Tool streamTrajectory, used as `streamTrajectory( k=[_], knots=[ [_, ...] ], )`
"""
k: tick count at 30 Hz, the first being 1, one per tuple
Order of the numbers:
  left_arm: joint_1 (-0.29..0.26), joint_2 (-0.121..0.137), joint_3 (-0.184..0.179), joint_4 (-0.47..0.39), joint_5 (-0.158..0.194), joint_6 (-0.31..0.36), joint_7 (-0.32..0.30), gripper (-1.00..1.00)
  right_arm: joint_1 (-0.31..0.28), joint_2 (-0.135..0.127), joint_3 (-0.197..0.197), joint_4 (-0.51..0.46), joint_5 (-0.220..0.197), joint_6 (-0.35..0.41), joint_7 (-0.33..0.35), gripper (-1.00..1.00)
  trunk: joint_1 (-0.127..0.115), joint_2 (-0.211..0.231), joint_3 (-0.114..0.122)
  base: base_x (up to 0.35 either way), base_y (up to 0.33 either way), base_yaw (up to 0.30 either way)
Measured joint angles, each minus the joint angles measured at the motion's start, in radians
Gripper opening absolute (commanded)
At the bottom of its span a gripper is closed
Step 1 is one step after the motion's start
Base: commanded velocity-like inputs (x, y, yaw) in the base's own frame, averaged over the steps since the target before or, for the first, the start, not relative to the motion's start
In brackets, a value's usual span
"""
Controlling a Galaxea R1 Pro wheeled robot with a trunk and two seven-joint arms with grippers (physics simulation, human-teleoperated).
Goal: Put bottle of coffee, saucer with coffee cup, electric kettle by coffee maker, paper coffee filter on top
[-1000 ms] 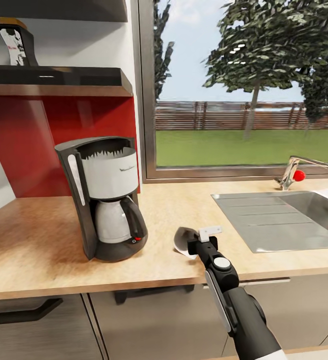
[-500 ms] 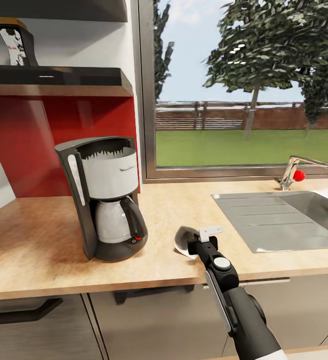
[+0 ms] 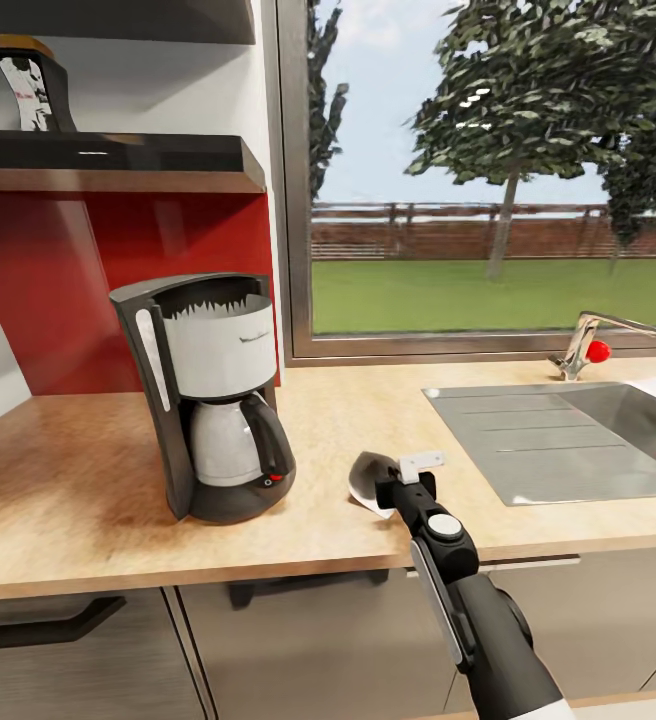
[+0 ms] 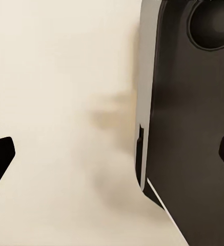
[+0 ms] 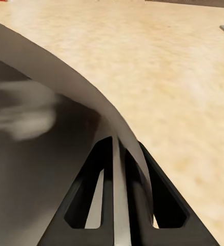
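The long tan wood-look countertop (image 3: 78,500) is showing a speckled, matt grain, and its front edge is looking like the same light wood. Toward its left end, the tall black plastic coffee maker (image 3: 208,395) is gleaming softly, its silver-grey carafe looking like brushed metal. Near the front edge, the thin grey saucer is looking smooth and faintly shiny, pinched between the matt black plastic fingers (image 5: 153,195) of the right gripper (image 3: 408,490). At the right end, the grey steel sink (image 3: 558,440) is looking satin, with ridged draining grooves.
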Motion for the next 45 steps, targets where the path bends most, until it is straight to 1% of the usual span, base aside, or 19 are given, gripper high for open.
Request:
streamTrajectory(
  k=[3, 6, 9, 10, 12, 17, 18, 19, 20, 23, 27, 30, 35, 45],
  knots=[
    [0.0, 0.0, 0.0, 0.0, 0.0, 0.0, 0.0, 1.0, 0.0, 0.001, 0.0, -0.009, -0.001, 0.001, -0.001, -1.0, 0.0, 0.0, 0.0, 0.0, 0.0, 0.0],
    [0.0, 0.0, 0.0, 0.0, 0.0, 0.0, -0.001, 1.0, -0.002, 0.002, 0.0, -0.044, -0.001, 0.007, -0.002, -1.0, 0.0, 0.0, 0.0, 0.0, 0.0, 0.0],
    [-0.001, 0.0, 0.0, 0.0, 0.0, 0.0, -0.001, 1.0, -0.02, 0.003, 0.001, -0.073, -0.001, 0.039, -0.004, -1.0, 0.0, 0.0, 0.0, 0.0, 0.0, 0.0],
    [0.0, 0.0, 0.0, 0.0, 0.0, 0.0, -0.002, 1.0, -0.059, 0.004, 0.001, -0.083, 0.0, 0.082, -0.004, -1.0, 0.0, 0.0, 0.0, 0.0, 0.0, 0.0],
    [-0.001, 0.0, 0.0, 0.0, 0.0, 0.0, -0.003, 1.0, -0.107, 0.004, 0.0, -0.087, -0.001, 0.127, -0.006, -1.0, 0.0, 0.0, 0.0, 0.0, 0.0, 0.0],
    [0.0, 0.002, 0.0, 0.0, -0.001, 0.0, -0.004, 1.0, -0.201, 0.004, 0.0, -0.089, -0.001, 0.198, -0.007, -1.0, 0.0, 0.0, 0.0, 0.0, 0.0, 0.0],
    [0.0, 0.003, -0.001, 0.0, -0.002, 0.0, -0.004, 1.0, -0.225, 0.004, -0.001, -0.089, -0.001, 0.225, -0.008, -1.0, 0.0, 0.0, 0.0, 0.0, 0.0, 0.0],
    [-0.001, 0.002, -0.008, 0.0, -0.004, -0.001, -0.005, 1.0, -0.29, 0.004, -0.005, -0.09, 0.0, 0.324, -0.009, -1.0, 0.0, 0.0, 0.0, 0.0, 0.0, 0.0],
    [-0.001, 0.001, -0.009, 0.0, -0.005, -0.001, -0.005, 1.0, -0.313, 0.004, -0.012, -0.091, -0.001, 0.352, -0.009, -1.0, 0.0, 0.0, 0.0, 0.0, 0.0, 0.0],
    [-0.001, 0.001, -0.01, 0.0, -0.006, -0.001, -0.006, 1.0, -0.337, 0.004, -0.033, -0.093, -0.003, 0.386, -0.009, -1.0, 0.0, 0.0, 0.0, 0.0, 0.0, 0.0],
    [-0.001, 0.003, -0.01, 0.0, -0.006, 0.0, -0.006, 1.0, -0.353, 0.004, -0.044, -0.096, -0.005, 0.399, -0.008, -1.0, 0.0, 0.0, 0.0, 0.0, 0.0, 0.0],
    [-0.001, 0.003, -0.01, 0.0, -0.006, 0.0, -0.006, 1.0, -0.375, 0.004, -0.046, -0.097, -0.006, 0.403, -0.008, -1.0, 0.0, 0.0, 0.0, 0.0, 0.0, 0.0],
    [-0.001, 0.002, -0.01, -0.001, -0.006, -0.001, -0.006, 1.0, -0.389, 0.004, -0.047, -0.104, -0.007, 0.404, -0.008, -1.0, 0.0, 0.0, 0.0, 0.0, 0.0, 0.0],
    [-0.001, 0.002, -0.009, -0.001, -0.006, 0.0, -0.006, 1.0, -0.392, 0.004, -0.053, -0.106, -0.006, 0.404, -0.008, -1.0, -0.038, 0.07, 0.031, 0.0, 0.0, 0.0]
  ],
)
